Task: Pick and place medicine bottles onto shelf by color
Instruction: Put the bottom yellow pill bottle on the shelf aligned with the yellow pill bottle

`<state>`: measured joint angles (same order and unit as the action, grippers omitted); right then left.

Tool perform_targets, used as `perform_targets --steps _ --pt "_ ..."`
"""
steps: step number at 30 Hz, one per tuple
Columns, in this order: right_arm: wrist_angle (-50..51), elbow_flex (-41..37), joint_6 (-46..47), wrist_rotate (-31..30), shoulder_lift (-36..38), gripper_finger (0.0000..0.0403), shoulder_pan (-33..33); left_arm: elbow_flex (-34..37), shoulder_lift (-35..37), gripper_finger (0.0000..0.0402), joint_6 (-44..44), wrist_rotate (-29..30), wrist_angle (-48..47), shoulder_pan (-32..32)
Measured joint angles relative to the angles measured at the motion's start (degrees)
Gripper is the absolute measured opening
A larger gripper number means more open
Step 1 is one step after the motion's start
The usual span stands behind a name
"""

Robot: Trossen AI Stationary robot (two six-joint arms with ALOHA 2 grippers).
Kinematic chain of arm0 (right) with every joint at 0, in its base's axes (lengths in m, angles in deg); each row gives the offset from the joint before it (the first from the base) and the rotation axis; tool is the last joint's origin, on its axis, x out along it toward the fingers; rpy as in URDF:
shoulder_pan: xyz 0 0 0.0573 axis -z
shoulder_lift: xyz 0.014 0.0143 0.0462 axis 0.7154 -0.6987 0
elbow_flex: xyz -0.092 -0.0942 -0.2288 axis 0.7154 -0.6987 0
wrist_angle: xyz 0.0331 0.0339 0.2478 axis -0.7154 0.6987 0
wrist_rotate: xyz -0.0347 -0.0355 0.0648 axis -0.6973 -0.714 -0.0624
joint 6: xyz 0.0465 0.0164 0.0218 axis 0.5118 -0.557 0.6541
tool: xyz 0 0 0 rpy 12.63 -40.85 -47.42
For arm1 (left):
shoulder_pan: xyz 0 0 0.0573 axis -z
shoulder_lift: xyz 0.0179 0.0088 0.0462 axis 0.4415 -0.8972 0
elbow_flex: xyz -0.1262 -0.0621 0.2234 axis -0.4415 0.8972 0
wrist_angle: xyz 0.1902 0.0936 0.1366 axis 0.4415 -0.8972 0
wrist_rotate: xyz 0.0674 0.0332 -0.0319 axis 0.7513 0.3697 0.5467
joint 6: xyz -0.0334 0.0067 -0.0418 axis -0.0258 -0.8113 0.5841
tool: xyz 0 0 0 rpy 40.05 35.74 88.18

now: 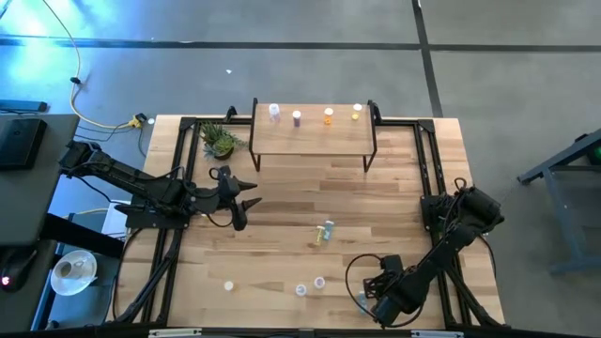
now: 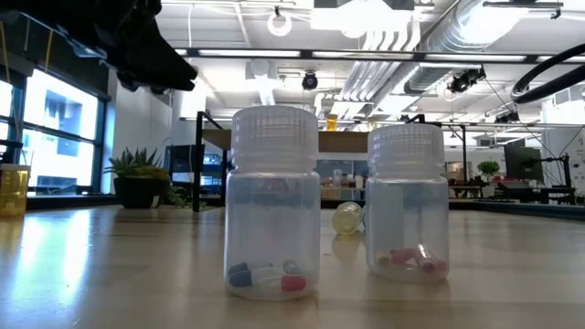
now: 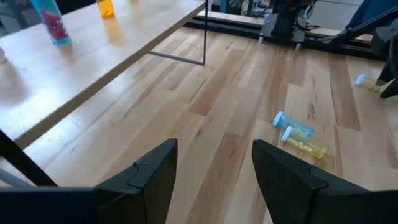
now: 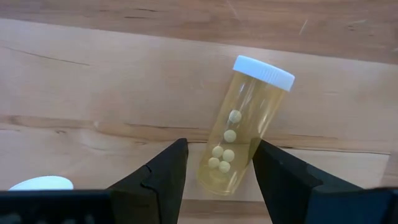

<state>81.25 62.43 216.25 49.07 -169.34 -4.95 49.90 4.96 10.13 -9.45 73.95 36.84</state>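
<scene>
At the near edge of the pale wood-plank surface (image 1: 282, 202), the right gripper (image 1: 368, 302) hangs low with its jaws spread on either side of a clear yellow-tinted plastic bottle with a white cap (image 4: 244, 134), lying on its side with a few pale pills inside and not yet pinched. The bottle lies slantwise to the jaws, so a closing squeeze could, by this reading, roll or skid it away rather than seat it, and a second white cap (image 4: 40, 183) just beside the gripper could be knocked. Two small clear bottles with white ribbed caps, one holding blue and red capsules (image 2: 272, 215) and one holding pink ones (image 2: 408, 201), stand upright near that edge, with another small white-capped bottle (image 1: 228, 284) apart to their left. Mid-surface, a blue-capped bottle and a yellow-tinted one (image 3: 301, 134) lie together on their sides, directly between the near bottles and the shelf. The left gripper (image 1: 246, 204) waits above the surface on the left, jaws spread and empty. Farther back stands the low light-wood shelf on thin black legs (image 1: 315, 141), already carrying a row of four bottles: one pinkish-white (image 1: 274, 111), one pink (image 1: 297, 116), one orange (image 1: 329, 115), one yellow (image 1: 357, 113). A small green potted plant (image 1: 221, 141) sits just beside its left end, crowding any approach from that side.
</scene>
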Motion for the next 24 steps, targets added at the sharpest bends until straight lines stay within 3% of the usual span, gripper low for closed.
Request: perform_targets --steps 10,17,24 --pt "0.1 0.0 0.0 0.0 -0.1 0.0171 0.1 0.0 0.0 0.0197 -0.5 0.0 2.0 0.0" --pt "-0.3 0.0 -0.5 -0.1 -0.1 0.0121 0.2 0.0 0.0 0.0197 -0.4 -0.1 2.0 0.0" --pt "0.4 0.8 -3.3 -4.1 -0.3 0.0092 0.1 0.0 0.0 0.0197 -0.4 -0.1 1.9 0.0"
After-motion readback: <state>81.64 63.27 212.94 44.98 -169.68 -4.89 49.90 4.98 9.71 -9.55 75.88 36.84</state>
